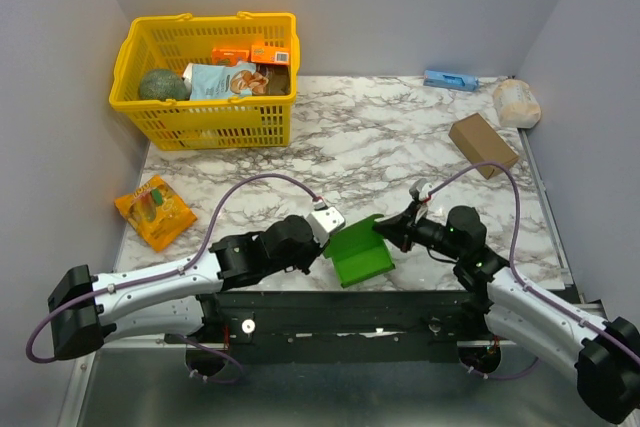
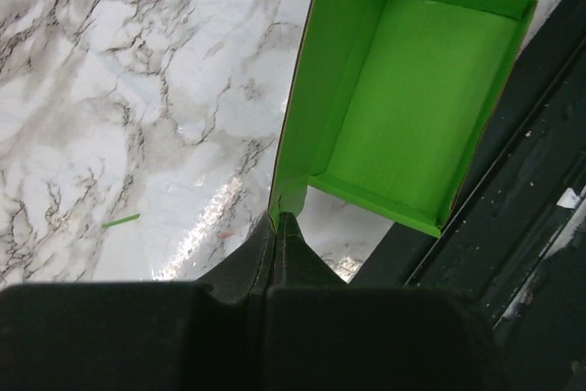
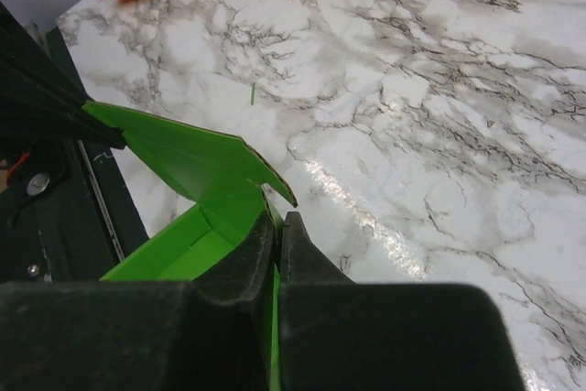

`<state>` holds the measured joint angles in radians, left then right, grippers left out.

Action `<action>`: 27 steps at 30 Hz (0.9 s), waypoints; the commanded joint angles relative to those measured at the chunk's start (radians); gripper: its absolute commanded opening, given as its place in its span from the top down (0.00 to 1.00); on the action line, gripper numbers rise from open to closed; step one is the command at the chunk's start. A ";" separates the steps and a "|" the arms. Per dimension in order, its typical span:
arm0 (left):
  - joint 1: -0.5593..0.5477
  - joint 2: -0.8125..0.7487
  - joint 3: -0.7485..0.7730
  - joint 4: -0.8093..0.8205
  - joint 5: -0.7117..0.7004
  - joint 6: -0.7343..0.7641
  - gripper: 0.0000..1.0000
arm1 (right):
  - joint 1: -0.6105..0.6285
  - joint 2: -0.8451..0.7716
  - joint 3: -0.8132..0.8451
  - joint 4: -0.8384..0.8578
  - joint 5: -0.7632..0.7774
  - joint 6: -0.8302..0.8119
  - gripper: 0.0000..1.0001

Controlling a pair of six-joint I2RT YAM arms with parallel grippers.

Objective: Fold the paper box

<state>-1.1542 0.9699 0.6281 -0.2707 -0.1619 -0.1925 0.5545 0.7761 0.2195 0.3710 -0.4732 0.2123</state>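
Observation:
The bright green paper box (image 1: 360,253) sits at the table's near edge between my two arms, partly formed into a shallow tray with a raised lid flap. In the left wrist view the tray's inside (image 2: 417,112) faces the camera. My left gripper (image 1: 327,239) is shut on the box's left wall corner (image 2: 277,217). My right gripper (image 1: 385,230) is shut on the box's right wall (image 3: 279,220), just below a pointed flap (image 3: 197,157). Both hold the box just above the marble.
A yellow basket (image 1: 140,107) of groceries stands at the back left. An orange packet (image 1: 155,209) lies behind my left arm. A brown cardboard box (image 1: 482,144), a pale bag (image 1: 516,103) and a blue item (image 1: 450,79) sit at the back right. The black base rail (image 1: 330,312) runs along the near edge.

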 commanded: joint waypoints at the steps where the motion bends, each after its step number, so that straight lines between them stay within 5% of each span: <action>1: 0.001 0.078 0.054 0.099 -0.109 -0.051 1.00 | 0.114 0.006 -0.040 0.198 0.217 0.035 0.94; 7: 0.028 0.153 0.102 0.108 -0.237 -0.053 0.99 | 0.125 0.120 -0.072 0.387 0.269 0.039 0.95; 10: 0.117 0.119 0.070 0.128 -0.159 -0.064 0.77 | 0.125 0.152 -0.063 0.407 0.266 0.015 0.95; 12: 0.199 0.078 0.029 0.155 -0.068 -0.067 0.48 | 0.125 0.163 -0.069 0.434 0.266 0.016 0.94; 18: 0.339 -0.112 -0.103 0.249 0.140 -0.087 0.16 | 0.125 0.178 -0.086 0.471 0.229 0.013 0.94; 27: 0.444 -0.060 -0.119 0.320 0.317 -0.084 0.14 | 0.124 0.140 -0.077 0.450 0.116 0.036 0.95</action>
<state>-0.7525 0.8730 0.5140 -0.0246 0.0048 -0.2775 0.6743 0.9421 0.1387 0.7902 -0.2878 0.2359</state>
